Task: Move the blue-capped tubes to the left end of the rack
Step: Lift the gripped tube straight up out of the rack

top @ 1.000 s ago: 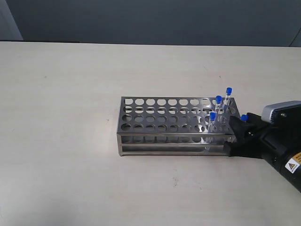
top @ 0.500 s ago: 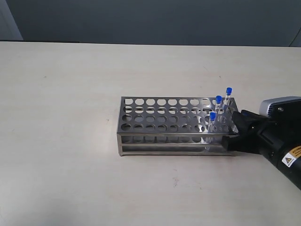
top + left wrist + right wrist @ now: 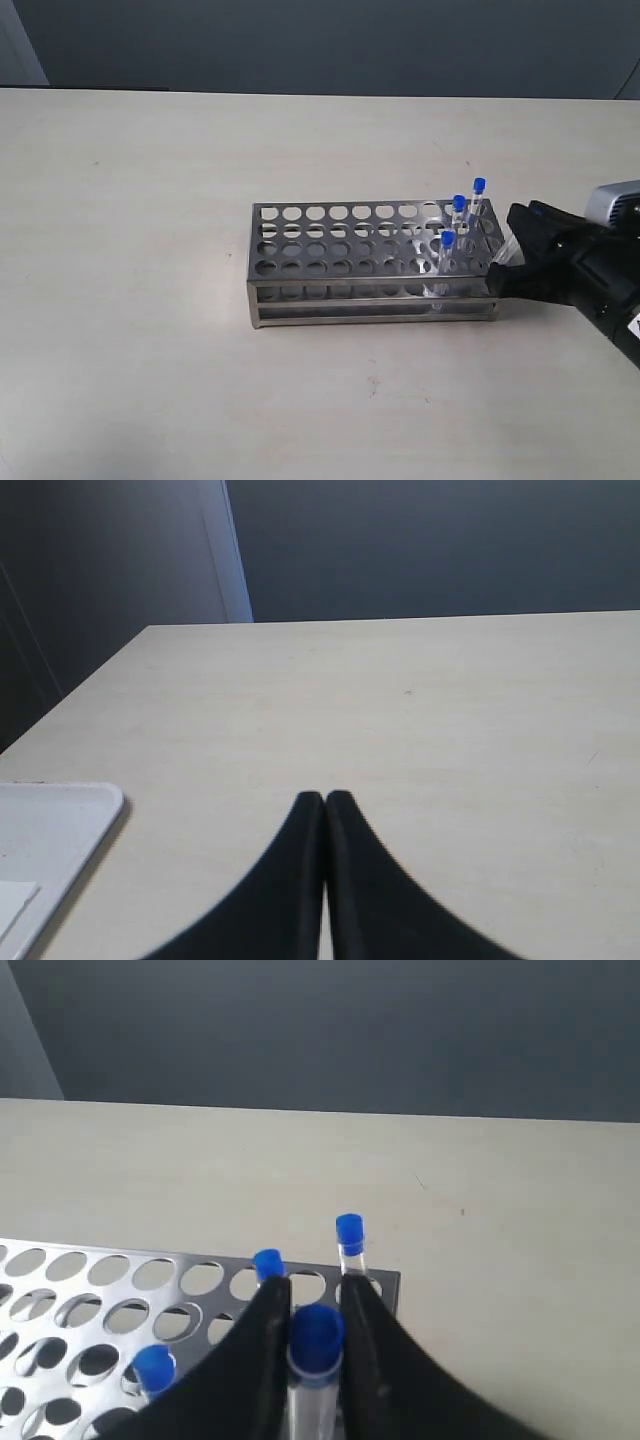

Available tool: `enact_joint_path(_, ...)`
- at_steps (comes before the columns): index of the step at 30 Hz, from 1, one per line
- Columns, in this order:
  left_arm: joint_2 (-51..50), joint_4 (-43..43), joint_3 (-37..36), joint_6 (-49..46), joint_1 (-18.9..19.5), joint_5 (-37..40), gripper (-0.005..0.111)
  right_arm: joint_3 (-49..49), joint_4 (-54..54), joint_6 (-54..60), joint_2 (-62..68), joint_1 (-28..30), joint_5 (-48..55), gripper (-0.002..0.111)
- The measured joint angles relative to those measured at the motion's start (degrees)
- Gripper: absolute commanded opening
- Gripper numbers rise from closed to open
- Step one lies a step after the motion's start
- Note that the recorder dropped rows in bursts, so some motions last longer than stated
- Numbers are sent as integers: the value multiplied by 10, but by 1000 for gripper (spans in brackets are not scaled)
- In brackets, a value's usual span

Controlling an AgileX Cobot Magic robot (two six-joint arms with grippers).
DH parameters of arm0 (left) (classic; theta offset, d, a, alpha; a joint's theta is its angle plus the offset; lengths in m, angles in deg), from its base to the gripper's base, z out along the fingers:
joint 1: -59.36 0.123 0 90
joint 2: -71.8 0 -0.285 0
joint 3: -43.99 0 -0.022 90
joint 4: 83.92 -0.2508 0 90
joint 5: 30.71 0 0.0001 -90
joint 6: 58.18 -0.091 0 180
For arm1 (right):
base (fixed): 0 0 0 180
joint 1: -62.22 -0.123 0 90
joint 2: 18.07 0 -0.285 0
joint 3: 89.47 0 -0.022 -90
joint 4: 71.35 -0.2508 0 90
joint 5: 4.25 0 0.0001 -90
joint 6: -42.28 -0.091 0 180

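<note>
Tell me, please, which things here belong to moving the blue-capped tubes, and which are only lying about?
For the job:
- rack
- three blue-capped tubes standing at its right end in the exterior view
- fourth blue-capped tube, gripped by the right end effector

Not in use:
- left end effector, shut on nothing, above the bare table
- white tray

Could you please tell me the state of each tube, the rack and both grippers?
right gripper: shut on held tube
left gripper: shut, empty
rack: upright, left-end holes empty
three other tubes: standing in rack's right-end holes
</note>
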Motion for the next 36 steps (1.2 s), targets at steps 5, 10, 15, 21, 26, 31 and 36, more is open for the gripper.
enact_joint_path(5, 0, 0, 0, 0, 0, 0, 0, 1, 0, 14, -67, 0, 64, -1)
enact_joint_path(10, 0, 0, 0, 0, 0, 0, 0, 1, 0, 31, -136, 0, 98, -1)
enact_joint_path(15, 0, 0, 0, 0, 0, 0, 0, 1, 0, 49, -180, 0, 134, -1)
enact_joint_path(21, 0, 0, 0, 0, 0, 0, 0, -2, 0, 53, -219, 0, 148, -1)
enact_joint_path(26, 0, 0, 0, 0, 0, 0, 0, -54, 35, 42, -228, 0, 199, -1)
enact_joint_path(31, 0, 0, 0, 0, 0, 0, 0, -143, 127, -28, -218, 0, 282, -1)
enact_joint_path(36, 0, 0, 0, 0, 0, 0, 0, -213, 246, -117, -167, -2, 313, -1)
